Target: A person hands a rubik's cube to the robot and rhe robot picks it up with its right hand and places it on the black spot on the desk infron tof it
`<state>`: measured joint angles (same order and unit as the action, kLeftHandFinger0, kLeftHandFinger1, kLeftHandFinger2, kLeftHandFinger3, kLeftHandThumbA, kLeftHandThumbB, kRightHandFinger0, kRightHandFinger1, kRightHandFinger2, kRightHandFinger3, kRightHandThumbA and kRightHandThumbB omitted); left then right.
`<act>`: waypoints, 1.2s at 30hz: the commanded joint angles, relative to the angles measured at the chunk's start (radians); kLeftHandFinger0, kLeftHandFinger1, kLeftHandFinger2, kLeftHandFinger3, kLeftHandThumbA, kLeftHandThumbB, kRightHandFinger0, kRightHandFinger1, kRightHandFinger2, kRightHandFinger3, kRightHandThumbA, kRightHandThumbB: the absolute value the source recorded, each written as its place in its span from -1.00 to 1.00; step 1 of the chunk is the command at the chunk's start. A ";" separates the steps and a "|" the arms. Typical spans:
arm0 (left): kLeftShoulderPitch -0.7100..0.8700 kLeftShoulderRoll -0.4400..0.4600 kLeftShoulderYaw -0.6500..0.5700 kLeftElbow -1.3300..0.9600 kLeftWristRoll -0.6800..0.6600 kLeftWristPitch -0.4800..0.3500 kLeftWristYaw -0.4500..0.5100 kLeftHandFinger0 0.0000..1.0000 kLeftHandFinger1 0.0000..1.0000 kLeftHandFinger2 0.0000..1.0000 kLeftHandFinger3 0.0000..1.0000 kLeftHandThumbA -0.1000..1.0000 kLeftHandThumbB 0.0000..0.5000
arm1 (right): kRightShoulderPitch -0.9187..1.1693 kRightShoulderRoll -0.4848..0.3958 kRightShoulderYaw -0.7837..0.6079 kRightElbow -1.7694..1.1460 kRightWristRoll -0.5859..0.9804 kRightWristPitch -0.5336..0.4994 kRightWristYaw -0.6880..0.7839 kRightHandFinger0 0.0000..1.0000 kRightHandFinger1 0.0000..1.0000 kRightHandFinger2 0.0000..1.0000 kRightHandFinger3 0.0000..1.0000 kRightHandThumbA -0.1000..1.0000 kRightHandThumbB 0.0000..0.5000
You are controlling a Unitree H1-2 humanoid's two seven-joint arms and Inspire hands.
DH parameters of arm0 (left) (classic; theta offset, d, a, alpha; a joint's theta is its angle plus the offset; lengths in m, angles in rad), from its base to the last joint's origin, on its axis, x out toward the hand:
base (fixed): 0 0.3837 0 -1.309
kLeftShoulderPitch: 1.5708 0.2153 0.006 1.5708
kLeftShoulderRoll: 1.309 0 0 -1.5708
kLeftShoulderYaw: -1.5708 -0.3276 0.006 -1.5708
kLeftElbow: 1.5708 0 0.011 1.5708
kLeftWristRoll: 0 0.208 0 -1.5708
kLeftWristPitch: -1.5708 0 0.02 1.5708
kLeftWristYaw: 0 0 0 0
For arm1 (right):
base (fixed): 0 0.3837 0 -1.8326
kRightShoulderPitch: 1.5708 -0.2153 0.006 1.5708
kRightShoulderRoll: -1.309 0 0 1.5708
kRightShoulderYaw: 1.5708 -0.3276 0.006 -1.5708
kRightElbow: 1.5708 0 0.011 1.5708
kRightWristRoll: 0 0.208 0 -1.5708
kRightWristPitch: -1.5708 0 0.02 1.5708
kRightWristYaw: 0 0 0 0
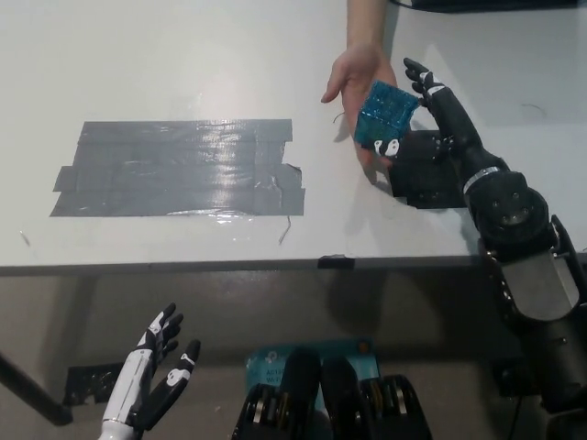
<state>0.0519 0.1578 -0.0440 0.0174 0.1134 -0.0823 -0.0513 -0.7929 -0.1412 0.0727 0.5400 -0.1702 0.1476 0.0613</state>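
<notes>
A person's hand point(356, 81) reaches in from the top and holds a blue Rubik's cube point(383, 115) on its palm, above the white desk. My black right hand point(424, 151) is right beside the cube, its fingers spread around the cube's right and lower sides, touching it or nearly so. The cube still lies on the person's palm. The black spot point(179, 168), a patch of dark tape strips, lies on the desk to the right, close to the cube. My white left hand point(151, 374) rests open below the desk edge at lower left.
The white desk point(183, 55) fills the upper picture, with its front edge point(275, 266) running across the middle. A dark object sits at the top right corner point(486, 5). A small scrap point(25, 238) lies near the left front edge.
</notes>
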 commanded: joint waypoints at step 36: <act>-0.030 0.014 0.005 -0.032 -0.016 -0.012 -0.026 1.00 1.00 1.00 1.00 0.27 -0.43 | -0.085 -0.024 -0.065 0.035 0.153 -0.132 0.108 -0.28 0.18 0.39 0.31 0.02 0.32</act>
<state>0.0213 0.1585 -0.0432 0.0173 0.1075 -0.0787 -0.0648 -0.8471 -0.1680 0.0337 0.6308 -0.0559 0.0948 0.1737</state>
